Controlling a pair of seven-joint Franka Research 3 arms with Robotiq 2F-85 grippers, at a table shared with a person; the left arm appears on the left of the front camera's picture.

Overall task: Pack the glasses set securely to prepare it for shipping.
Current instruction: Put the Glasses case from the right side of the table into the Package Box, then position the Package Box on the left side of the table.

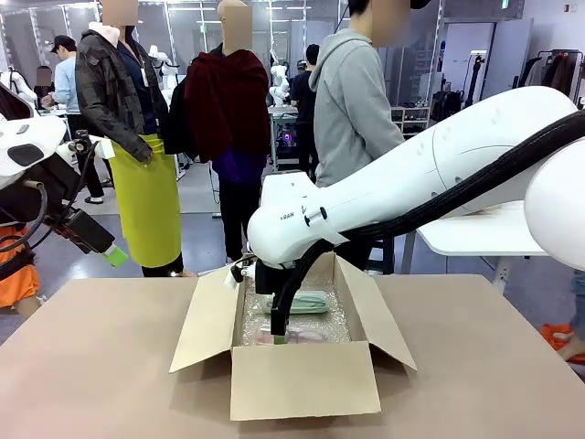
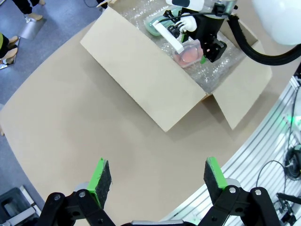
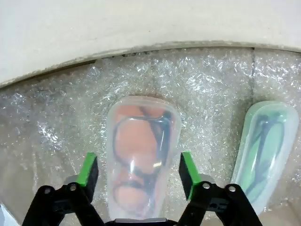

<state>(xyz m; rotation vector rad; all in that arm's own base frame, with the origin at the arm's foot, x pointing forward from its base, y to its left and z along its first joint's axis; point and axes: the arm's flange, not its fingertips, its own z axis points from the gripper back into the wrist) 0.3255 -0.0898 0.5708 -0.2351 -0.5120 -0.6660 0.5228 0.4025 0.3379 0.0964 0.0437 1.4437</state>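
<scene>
The glasses set lies in an open cardboard box (image 1: 306,380) lined with bubble wrap (image 3: 197,94). The pale pink-clear case (image 3: 141,155) rests flat on the wrap between my right gripper's (image 3: 137,162) green pads. The jaws stand open, with a small gap on each side of the case. The mint-green case (image 3: 263,146) lies beside it, apart. From the front, my right gripper (image 1: 279,337) reaches down into the box, with the mint case (image 1: 306,302) behind it. My left gripper (image 2: 157,176) hangs open and empty over bare table, well away from the box (image 2: 141,80).
The box flaps (image 1: 206,320) stand open on all sides. The brown table (image 1: 110,366) has free room left and right of the box. A person in a grey hoodie (image 1: 352,101) stands behind the far edge. My left gripper (image 1: 110,251) hangs over the table's left side.
</scene>
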